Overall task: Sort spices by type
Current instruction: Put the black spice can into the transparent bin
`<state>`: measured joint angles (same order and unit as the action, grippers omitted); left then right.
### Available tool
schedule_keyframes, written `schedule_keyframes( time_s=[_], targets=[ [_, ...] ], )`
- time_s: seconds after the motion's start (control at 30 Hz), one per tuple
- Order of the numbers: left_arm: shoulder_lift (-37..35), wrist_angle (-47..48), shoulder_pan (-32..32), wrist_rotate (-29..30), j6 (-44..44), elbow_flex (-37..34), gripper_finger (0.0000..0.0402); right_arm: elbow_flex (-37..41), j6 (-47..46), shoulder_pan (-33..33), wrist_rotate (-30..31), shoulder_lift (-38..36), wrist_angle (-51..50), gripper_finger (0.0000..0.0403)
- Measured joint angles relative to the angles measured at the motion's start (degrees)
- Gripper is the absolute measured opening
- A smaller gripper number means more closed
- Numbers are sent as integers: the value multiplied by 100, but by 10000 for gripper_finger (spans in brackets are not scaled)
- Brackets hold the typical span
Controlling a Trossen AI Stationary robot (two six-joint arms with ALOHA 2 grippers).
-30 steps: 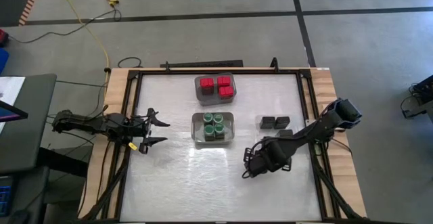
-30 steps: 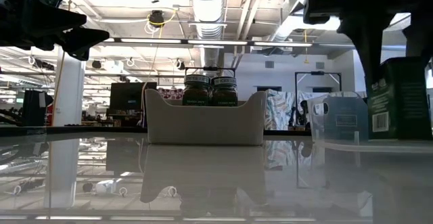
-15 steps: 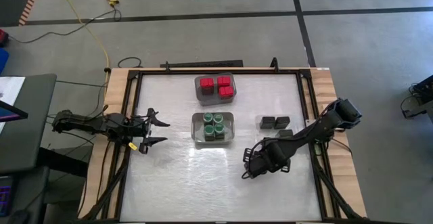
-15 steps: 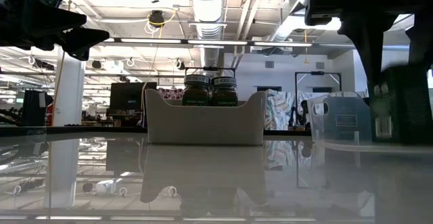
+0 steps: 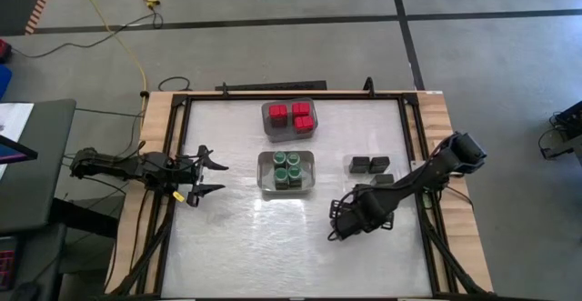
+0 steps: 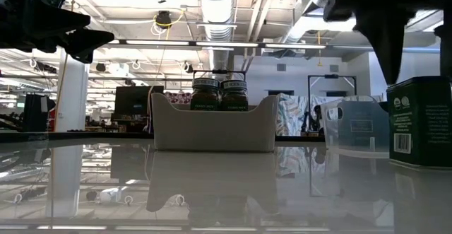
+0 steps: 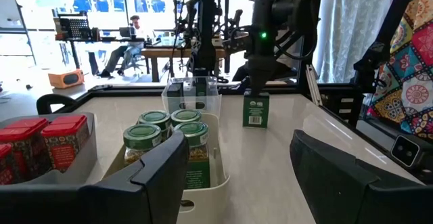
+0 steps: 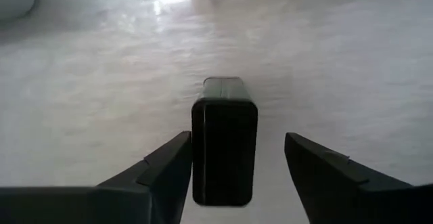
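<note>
We note the right gripper (image 8: 233, 173) over the near right part of the table (image 5: 227, 237), its fingers spread on either side of a dark tin (image 8: 224, 149); in the right wrist view there is a gap on the right side, so nothing is pinched. In the low view that tin (image 6: 420, 121) stands upright on the table surface. Two more dark tins (image 5: 369, 165) sit side by side further back on the right. We see four green-lidded jars (image 5: 289, 169) together in a pale bin (image 5: 264, 175) at the table's middle, and red-topped containers (image 5: 293, 115) in a second bin (image 5: 268, 124) behind it. The left gripper (image 5: 205, 175) hangs at the left edge, fingers spread and holding nothing.
</note>
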<state>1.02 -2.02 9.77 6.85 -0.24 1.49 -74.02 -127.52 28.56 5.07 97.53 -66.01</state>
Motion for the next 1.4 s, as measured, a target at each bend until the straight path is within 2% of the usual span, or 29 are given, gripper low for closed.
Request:
schedule_keyframes(
  time_s=[0.33, 0.43, 0.53, 0.73, 0.97, 1.07, 1.27, 1.4],
  targets=[
    [0, 0, 0, 2, 0, -1, 247, -433, 1227, 9, 74, -424, -242, 265],
    [0, 0, 1, 0, 1, -1, 247, -505, 1838, 61, 65, -473, -235, 265],
    [0, 0, 0, 1, 0, 0, 247, -578, 2728, 1, -245, -571, -232, 265],
    [0, 0, -1, 0, 1, -1, 247, -684, 5794, -225, -347, -831, -93, 260],
    [0, 0, 1, 2, 1, 1, 247, -684, 10728, -286, -358, -701, -262, 242],
    [0, 0, 0, 0, 1, 1, 247, -684, 12521, -188, -360, -672, -553, 234],
    [0, 0, 1, 0, -1, -1, 247, -684, 15566, 71, -242, -670, -828, 213],
    [0, 0, -1, 1, 1, 0, 247, -589, 16623, 146, -60, -635, -634, 200]
  ],
)
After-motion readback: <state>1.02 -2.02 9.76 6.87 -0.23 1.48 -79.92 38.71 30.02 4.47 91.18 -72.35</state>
